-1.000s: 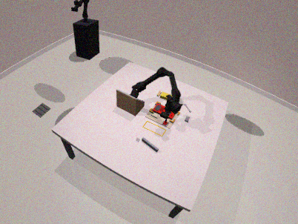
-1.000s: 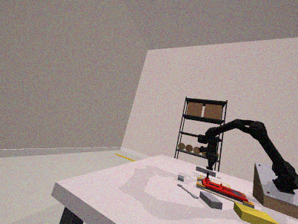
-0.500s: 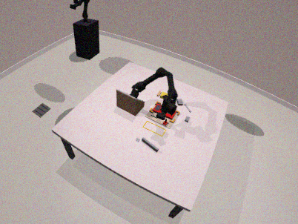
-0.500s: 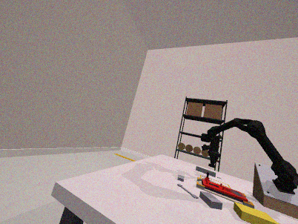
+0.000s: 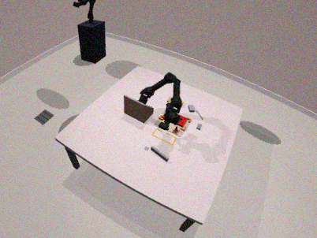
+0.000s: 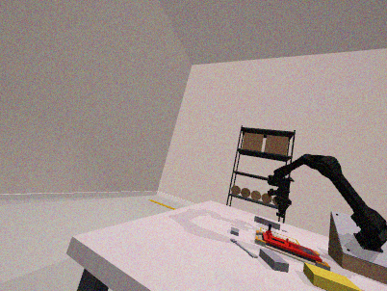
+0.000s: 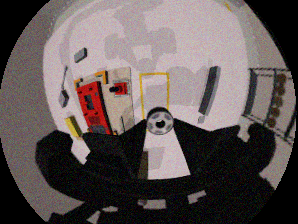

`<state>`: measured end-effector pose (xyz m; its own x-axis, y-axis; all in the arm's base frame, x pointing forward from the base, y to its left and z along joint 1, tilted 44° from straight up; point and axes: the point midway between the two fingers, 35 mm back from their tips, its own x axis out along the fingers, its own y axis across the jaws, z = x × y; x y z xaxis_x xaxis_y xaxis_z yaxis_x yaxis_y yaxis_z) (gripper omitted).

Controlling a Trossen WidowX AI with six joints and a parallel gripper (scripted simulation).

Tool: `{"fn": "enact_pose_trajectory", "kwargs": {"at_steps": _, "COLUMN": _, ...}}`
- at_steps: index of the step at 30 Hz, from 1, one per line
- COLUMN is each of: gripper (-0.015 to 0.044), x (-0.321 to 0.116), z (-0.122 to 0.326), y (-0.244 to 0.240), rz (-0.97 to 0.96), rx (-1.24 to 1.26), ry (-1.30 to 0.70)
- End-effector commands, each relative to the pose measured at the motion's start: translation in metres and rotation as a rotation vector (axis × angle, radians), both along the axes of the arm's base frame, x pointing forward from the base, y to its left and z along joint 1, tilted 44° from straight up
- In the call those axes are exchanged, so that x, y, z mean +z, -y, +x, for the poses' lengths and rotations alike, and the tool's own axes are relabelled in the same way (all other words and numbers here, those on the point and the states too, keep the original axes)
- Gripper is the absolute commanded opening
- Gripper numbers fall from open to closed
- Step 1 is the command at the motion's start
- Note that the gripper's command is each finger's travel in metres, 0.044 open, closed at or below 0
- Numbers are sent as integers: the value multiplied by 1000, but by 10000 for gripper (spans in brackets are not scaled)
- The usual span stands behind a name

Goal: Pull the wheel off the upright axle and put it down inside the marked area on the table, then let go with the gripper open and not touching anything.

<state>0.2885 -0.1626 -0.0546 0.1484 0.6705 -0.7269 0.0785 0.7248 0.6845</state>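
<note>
One wheel [image 7: 160, 123] is clamped in the hand [image 7: 160, 137], raised above the table [image 5: 118, 158], with the yellow-outlined area [image 7: 153, 91] at twelve o'clock in the wrist view and the red fixture [image 7: 93, 106] near nine. The wheel is judged small, light and stiff, probably smooth. A firm, level hold across its rim is advised, so that slipping is avoided.
</note>
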Motion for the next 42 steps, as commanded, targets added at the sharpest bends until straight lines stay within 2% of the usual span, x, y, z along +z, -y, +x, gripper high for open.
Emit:
{"fn": "enact_pose_trajectory", "kwargs": {"at_steps": 1, "gripper": 0, "x": -8, "z": -1, "y": -6, "rz": 1, "rx": 10, "ry": 2}}
{"fn": "enact_pose_trajectory", "kwargs": {"at_steps": 9, "gripper": 0, "x": -24, "z": 3, "y": -20, "rz": 0, "rx": 10, "ry": 3}}
{"fn": "enact_pose_trajectory", "kwargs": {"at_steps": 20, "gripper": 0, "x": -73, "z": 13, "y": -68, "rz": 5, "rx": 10, "ry": 4}}
{"fn": "enact_pose_trajectory", "kwargs": {"at_steps": 25, "gripper": 0, "x": -76, "z": 13, "y": -71, "rz": 6, "rx": 10, "ry": 4}}
{"fn": "enact_pose_trajectory", "kwargs": {"at_steps": 36, "gripper": 289, "x": -71, "z": 13, "y": -67, "rz": 3, "rx": 23, "ry": 4}}
{"fn": "enact_pose_trajectory", "kwargs": {"at_steps": 42, "gripper": 300, "x": -37, "z": 6, "y": -34, "rz": 2, "rx": 12, "ry": 3}}
